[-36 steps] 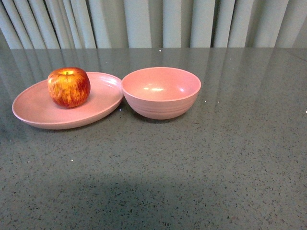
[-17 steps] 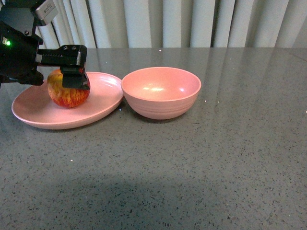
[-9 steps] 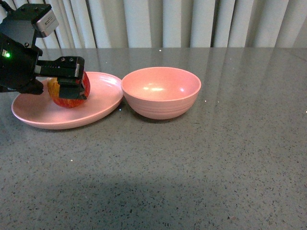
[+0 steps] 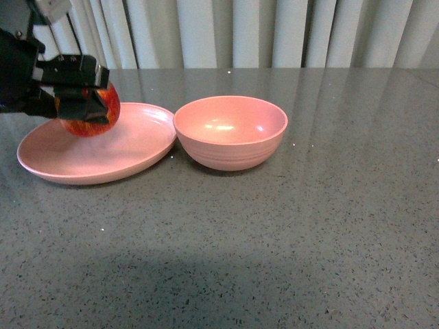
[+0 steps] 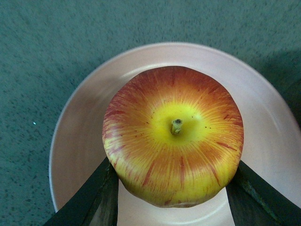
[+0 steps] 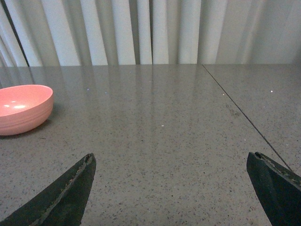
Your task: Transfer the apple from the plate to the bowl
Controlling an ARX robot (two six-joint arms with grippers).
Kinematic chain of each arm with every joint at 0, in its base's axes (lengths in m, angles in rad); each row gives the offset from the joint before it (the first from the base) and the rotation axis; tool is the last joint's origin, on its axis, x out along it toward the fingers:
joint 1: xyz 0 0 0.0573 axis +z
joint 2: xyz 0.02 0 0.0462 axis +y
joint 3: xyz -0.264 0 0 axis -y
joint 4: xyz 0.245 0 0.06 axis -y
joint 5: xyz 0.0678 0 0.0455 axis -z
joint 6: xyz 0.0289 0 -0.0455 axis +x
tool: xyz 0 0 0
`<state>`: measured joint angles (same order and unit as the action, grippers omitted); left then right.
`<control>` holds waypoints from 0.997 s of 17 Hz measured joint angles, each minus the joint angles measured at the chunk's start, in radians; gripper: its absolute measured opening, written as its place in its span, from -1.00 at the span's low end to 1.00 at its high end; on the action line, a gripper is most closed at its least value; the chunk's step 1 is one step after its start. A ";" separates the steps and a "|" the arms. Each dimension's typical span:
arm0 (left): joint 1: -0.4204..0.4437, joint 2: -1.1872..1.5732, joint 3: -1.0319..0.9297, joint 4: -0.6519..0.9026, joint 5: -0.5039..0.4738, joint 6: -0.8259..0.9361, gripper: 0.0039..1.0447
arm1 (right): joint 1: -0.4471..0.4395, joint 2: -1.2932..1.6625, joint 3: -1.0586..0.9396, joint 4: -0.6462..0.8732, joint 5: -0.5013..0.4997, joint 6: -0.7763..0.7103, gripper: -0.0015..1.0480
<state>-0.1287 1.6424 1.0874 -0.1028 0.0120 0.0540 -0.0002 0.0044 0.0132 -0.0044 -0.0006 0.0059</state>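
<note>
My left gripper (image 4: 86,106) is shut on the apple (image 4: 101,118), red with yellow-orange streaks, and holds it just above the pink plate (image 4: 130,154) at the table's left. In the left wrist view the apple (image 5: 173,134) sits between the two dark fingers (image 5: 94,202), stem dimple facing the camera, with the plate (image 5: 80,141) below it. The deep pink bowl (image 4: 230,131) stands empty right beside the plate, to its right. It also shows in the right wrist view (image 6: 21,108). My right gripper (image 6: 176,186) is open and empty over bare table, out of the front view.
The grey speckled table (image 4: 274,240) runs from the dishes to the front edge. Pale curtains (image 4: 260,31) hang behind the table. A thin seam (image 6: 244,117) crosses the tabletop in the right wrist view.
My left arm came in from the left, closed on the apple on the plate, and has now lifted it slightly up and to the left. Bowl and plate have not moved.
</note>
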 joint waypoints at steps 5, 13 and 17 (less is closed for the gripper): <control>-0.247 -0.143 0.183 -0.073 0.013 0.015 0.09 | 0.000 0.000 0.000 0.000 0.000 0.000 0.87; -0.353 -0.001 0.204 -0.067 0.002 0.014 0.09 | 0.000 0.000 0.000 0.000 0.000 0.000 0.87; -0.353 0.013 0.202 -0.061 0.001 0.014 0.09 | 0.000 0.000 0.000 0.000 0.000 0.000 0.87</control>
<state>-0.4820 1.6558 1.2892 -0.1638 0.0132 0.0677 -0.0002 0.0040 0.0132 -0.0044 -0.0006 0.0059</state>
